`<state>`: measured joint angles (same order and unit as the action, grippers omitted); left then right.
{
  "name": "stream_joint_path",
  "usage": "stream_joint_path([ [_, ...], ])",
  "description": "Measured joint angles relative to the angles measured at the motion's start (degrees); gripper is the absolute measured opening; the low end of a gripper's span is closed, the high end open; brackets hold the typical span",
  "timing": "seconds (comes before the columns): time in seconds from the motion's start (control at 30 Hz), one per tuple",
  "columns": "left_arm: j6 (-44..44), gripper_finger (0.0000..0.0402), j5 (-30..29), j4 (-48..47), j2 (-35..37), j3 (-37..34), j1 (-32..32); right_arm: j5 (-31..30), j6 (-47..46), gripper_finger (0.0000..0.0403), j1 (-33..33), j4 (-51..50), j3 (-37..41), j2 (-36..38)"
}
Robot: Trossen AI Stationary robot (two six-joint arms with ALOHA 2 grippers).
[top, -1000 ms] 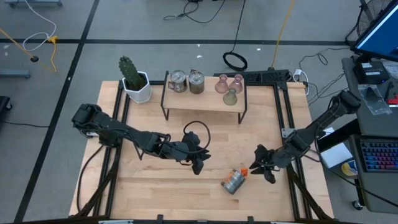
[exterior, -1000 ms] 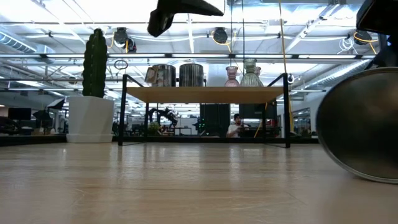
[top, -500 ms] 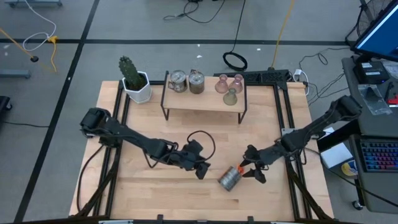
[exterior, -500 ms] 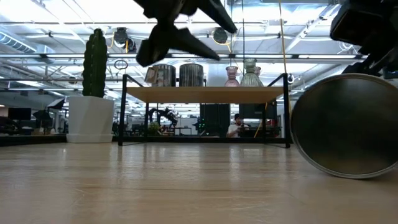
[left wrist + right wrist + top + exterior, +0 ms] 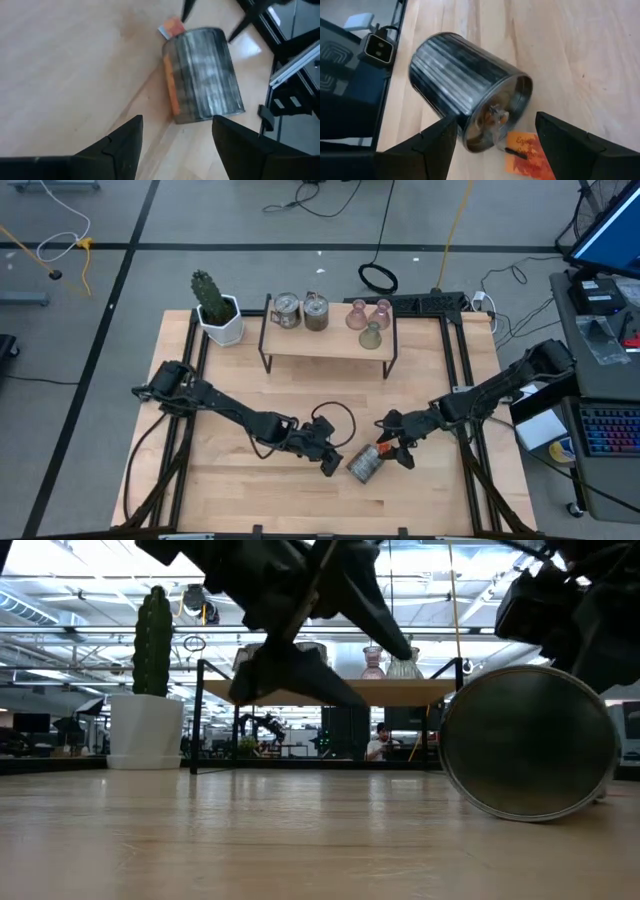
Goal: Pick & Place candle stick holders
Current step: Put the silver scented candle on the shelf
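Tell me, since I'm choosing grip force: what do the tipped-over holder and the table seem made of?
Holder: apparently metal, a dull silvery ribbed wall with streaky glints and a hollow inside.
Table: looks like pale wood, visible grain and plank seams, smooth with a slight sheen.

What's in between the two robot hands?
A silver candle holder lying on its side on the table, with the left gripper and right gripper flanking it, seen in the high view.
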<state>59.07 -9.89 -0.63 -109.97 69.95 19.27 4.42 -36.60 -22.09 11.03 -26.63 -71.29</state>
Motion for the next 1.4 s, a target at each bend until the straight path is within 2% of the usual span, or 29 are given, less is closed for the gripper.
stream_joint_path([
  [0.33,-1.4,0.0237,2.3,3.3,-3.4,0.1,-1.2,6.2,0.2,0.0262,3.8,5.2,0.1,-5.1],
  [0.57,-2.4,0.0237,4.0,3.9,-4.2,0.0,-1.6,6.3,0.2,0.0256,4.2,7.4,0.0,-7.5],
  [1.23,-3.3,0.0237,4.0,3.8,-4.2,0.0,-3.2,6.4,3.9,0.0256,6.4,9.8,0.0,-6.2],
  [1.4,-1.5,0.0237,5.8,3.7,-4.2,0.0,-3.2,8.6,4.8,0.0256,7.3,10.0,0.0,-6.2],
])
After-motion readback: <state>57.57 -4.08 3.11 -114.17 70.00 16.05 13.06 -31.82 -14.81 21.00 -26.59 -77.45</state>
